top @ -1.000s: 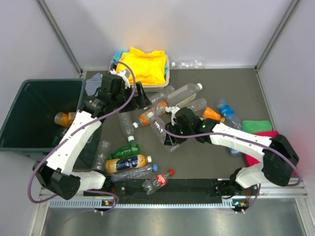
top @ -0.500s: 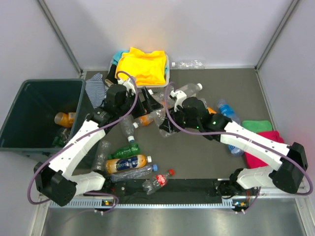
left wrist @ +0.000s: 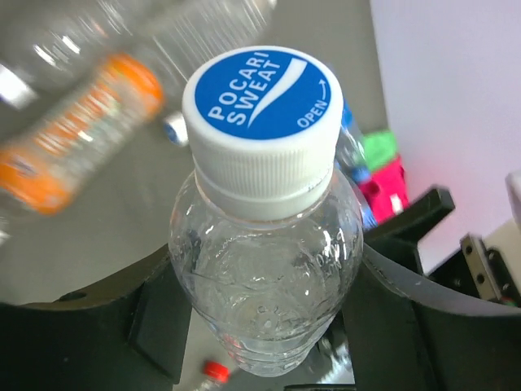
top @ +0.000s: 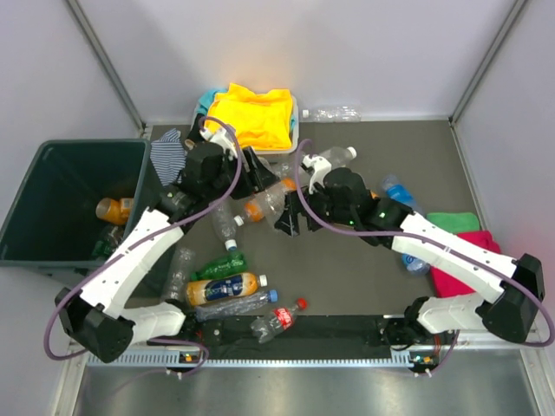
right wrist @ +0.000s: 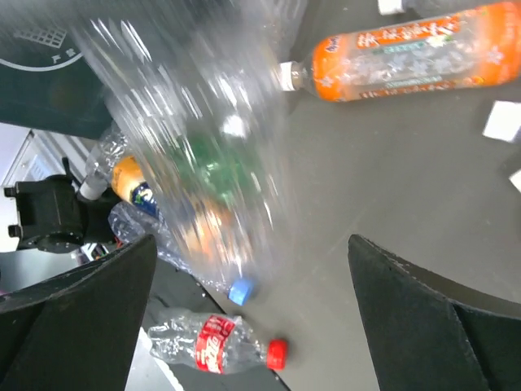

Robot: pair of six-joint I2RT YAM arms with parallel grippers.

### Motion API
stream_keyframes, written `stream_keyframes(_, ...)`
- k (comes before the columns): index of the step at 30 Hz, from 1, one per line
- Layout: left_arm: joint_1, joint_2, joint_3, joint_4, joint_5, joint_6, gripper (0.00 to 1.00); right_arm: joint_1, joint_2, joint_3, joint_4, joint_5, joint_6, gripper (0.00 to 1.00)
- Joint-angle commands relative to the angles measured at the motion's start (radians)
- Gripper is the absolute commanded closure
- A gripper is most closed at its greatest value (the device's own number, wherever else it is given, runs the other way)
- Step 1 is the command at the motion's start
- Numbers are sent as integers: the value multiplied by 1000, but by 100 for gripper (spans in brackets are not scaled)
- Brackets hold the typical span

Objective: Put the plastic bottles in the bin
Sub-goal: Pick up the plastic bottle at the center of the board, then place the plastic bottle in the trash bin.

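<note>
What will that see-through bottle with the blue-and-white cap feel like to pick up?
The clear bottle looks empty, so it is probably light. Its wall looks thin and wrinkled, so it may crumple when squeezed. Smooth, round plastic could slip or roll.

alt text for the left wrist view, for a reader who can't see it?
A clear bottle with a blue-and-white Pocari Sweat cap fills the frame, gripped at its shoulders by the black fingers of the left gripper. Behind it, blurred, an orange bottle lies on the grey table, with a green cloth and a pink cloth at right.
</note>
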Motion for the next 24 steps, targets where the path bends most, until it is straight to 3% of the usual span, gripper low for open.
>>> stream_keyframes(1, 7, 15, 243, -210, -252, 172, 48, -11, -79, 46, -54, 83, 34, 1)
stream_keyframes(6, 51, 89, 538, -480, -685, 325, 44, -68, -160, 1, -92, 128, 56, 1)
stream_keyframes(10, 185, 104, 753, -562, -796, 465, 40, -116, -194, -19, -134, 149, 54, 1)
stream_keyframes(14, 294, 109, 842, -580, -900, 548, 37, -134, -207, -25, -160, 166, 51, 1)
stream_keyframes(18, 329, 106, 935, -571, -1066, 631, 26, -140, -211, -22, -172, 166, 50, 1)
stream_keyframes(24, 332, 45, 881, -490, -1230, 734, 17, -140, -201, -19, -175, 166, 50, 1)
